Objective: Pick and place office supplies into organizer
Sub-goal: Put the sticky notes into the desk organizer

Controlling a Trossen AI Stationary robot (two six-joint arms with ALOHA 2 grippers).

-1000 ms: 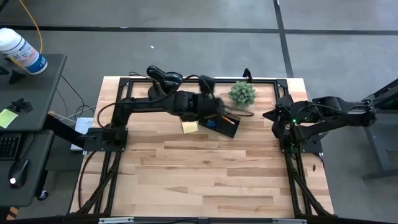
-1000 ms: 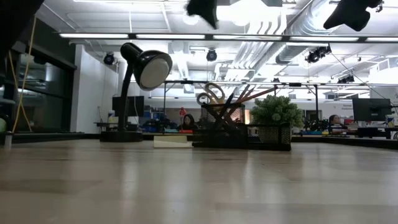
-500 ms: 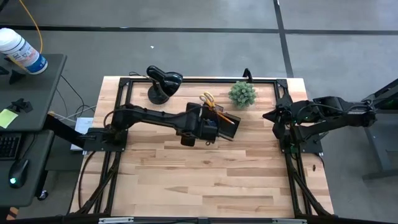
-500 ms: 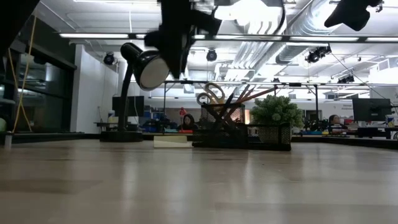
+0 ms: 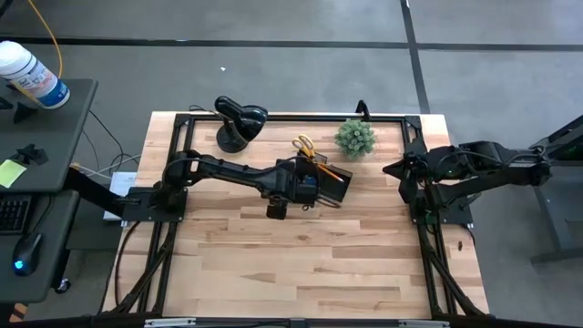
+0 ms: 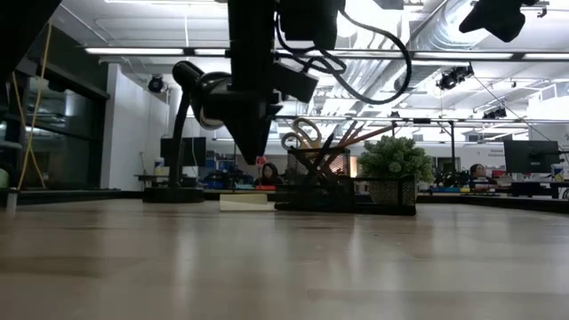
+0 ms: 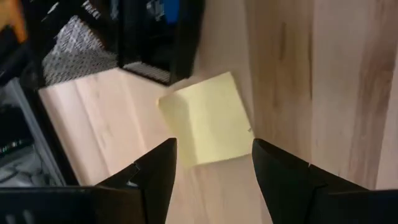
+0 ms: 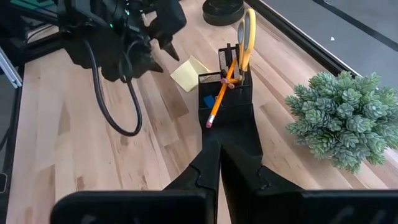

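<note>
**Left tool half open over sticky pad; right arm parked**

Left arm reached across the counter (image 5: 301,246) from 9 o'clock toward centre, wrist bent down. Left tool (image 5: 277,210) pointed down at the wood, fingers (image 7: 155,174) about half open w/ nothing between them. In wrist view the yellow sticky-note pad (image 7: 208,119) lay flat on the wood betw. the two fingers, below them, untouched as far as could be told. In low view the tool hung clear above the counter, in front of the lamp (image 6: 209,93).

Pad: square, pale yellow, flat, just beside the organizer (image 5: 321,178) on its 10 o'clock side per right wrist view.

Organizer: black mesh caddy at approx. 12 o'clock of counter centre, holding orange-handled scissors (image 5: 303,144) upright, an orange pencil (image 8: 219,98) leaning, and a small blue block (image 8: 210,99) inside. Plant (image 5: 354,138) at its 2 o'clock.

Right arm sat folded at 3 o'clock edge; right tool (image 8: 219,149) clenched, empty, aimed toward the organizer.
</note>
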